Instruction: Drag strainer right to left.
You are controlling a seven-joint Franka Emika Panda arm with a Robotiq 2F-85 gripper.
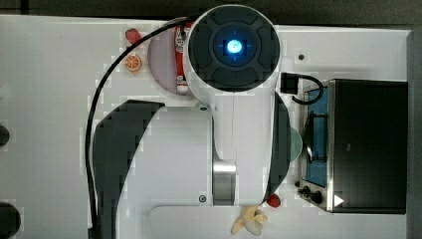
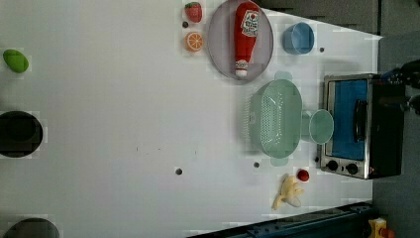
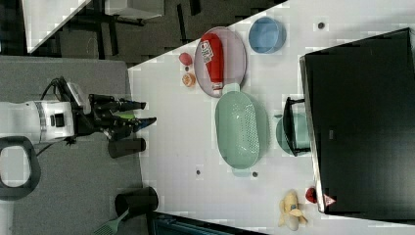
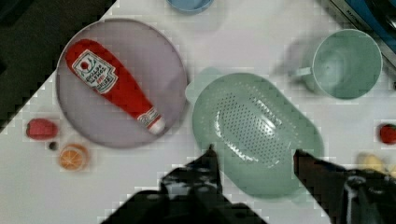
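Overhead, the gripper [image 4: 254, 156] hangs with its jaws spread wide, holding nothing, above the strainer [image 4: 257, 135], which sits on the tabletop [image 2: 124, 99] between the ketchup plate [image 4: 100, 126] and mug [image 4: 348, 63].

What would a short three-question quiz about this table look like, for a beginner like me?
1. True or false: the ketchup bottle lies on the plate.
2. In the left view, what stands between the strainer and the toaster oven? A) blue bowl B) green mug C) banana
3. Fill in: the gripper is ____ and holds nothing.

Key: 1 true; 2 B, the green mug; 3 open.
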